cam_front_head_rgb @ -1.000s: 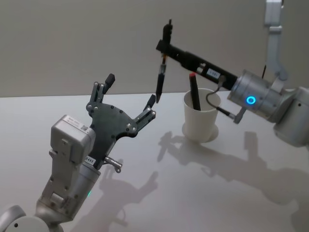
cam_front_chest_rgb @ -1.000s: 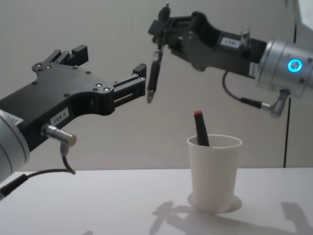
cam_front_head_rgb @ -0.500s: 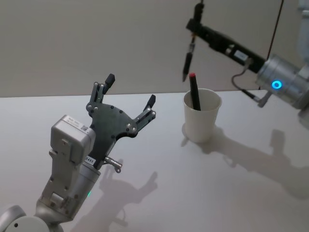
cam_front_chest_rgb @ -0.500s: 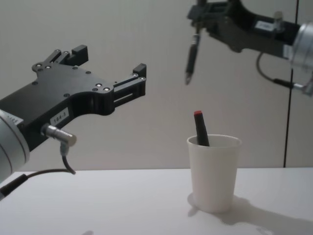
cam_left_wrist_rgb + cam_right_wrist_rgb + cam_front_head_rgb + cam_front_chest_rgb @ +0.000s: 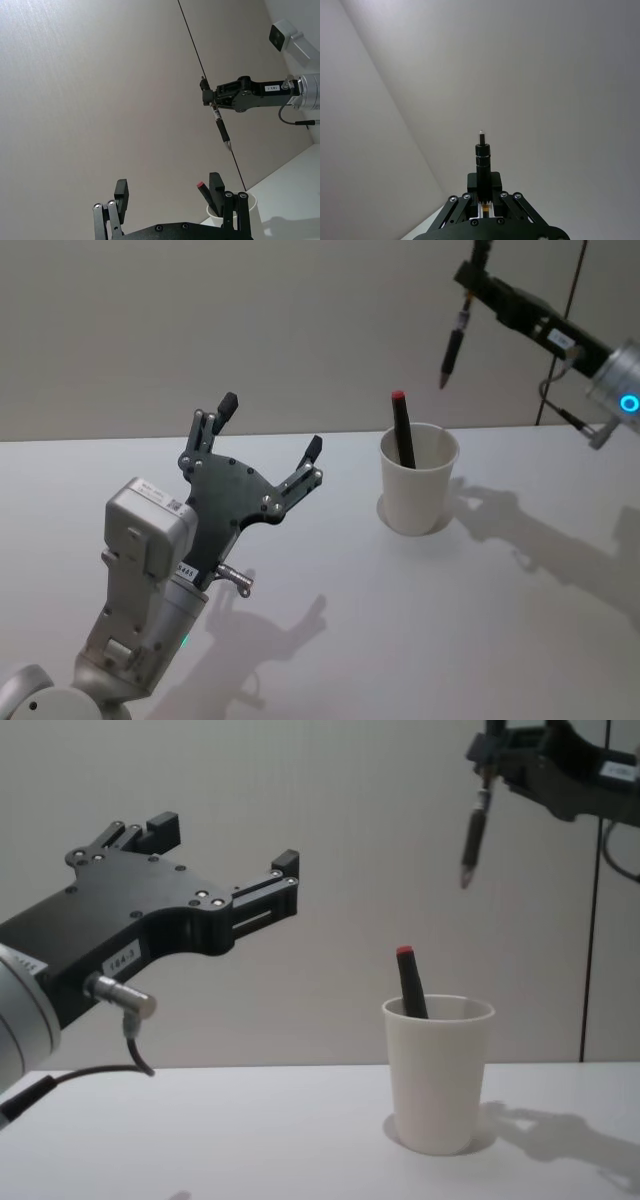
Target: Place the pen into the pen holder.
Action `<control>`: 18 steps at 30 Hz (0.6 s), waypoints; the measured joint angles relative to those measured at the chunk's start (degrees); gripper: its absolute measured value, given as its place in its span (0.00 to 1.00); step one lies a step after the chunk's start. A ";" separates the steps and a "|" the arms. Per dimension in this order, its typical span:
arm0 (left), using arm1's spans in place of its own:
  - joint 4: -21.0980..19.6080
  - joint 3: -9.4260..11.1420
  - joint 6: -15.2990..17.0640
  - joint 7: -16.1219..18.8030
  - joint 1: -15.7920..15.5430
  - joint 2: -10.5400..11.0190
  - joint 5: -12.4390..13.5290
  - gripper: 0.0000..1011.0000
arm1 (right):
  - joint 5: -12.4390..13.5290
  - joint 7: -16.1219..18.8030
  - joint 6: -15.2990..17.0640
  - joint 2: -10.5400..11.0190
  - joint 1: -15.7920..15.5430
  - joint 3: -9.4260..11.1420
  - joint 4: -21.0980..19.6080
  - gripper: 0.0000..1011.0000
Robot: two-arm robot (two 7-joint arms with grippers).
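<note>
A slim dark pen (image 5: 473,838) is hanging tip-down, high in the air, above and to the right of the pen holder (image 5: 438,1072) (a plain white tapered cup on the table (image 5: 330,620)). The right gripper (image 5: 489,750) is clenching its top end. A red-capped marker (image 5: 409,982) is leaning inside the cup. The left gripper (image 5: 270,428) is hovering splayed wide, holding nothing.

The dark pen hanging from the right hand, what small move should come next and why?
Probably a short shift further toward the robot's right, and down. The right hand grips the slim dark pen tip-down, high above and to the right of the white paper cup, which already holds a red-capped pen. The left hand hovers open, empty.
</note>
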 joint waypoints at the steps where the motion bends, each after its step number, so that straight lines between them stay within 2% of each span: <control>1: 0.00 0.00 0.00 0.00 0.00 0.00 0.00 0.99 | -0.06 -0.13 -0.10 0.19 -0.08 0.15 0.02 0.15; 9: 0.00 0.00 0.00 0.00 0.00 0.00 0.00 0.99 | -1.76 -1.34 -0.89 1.16 -0.68 0.53 0.39 0.15; 18: 0.00 0.00 0.00 0.00 0.00 0.00 0.00 0.99 | -4.42 -1.70 -1.67 0.67 -0.55 -0.70 2.07 0.15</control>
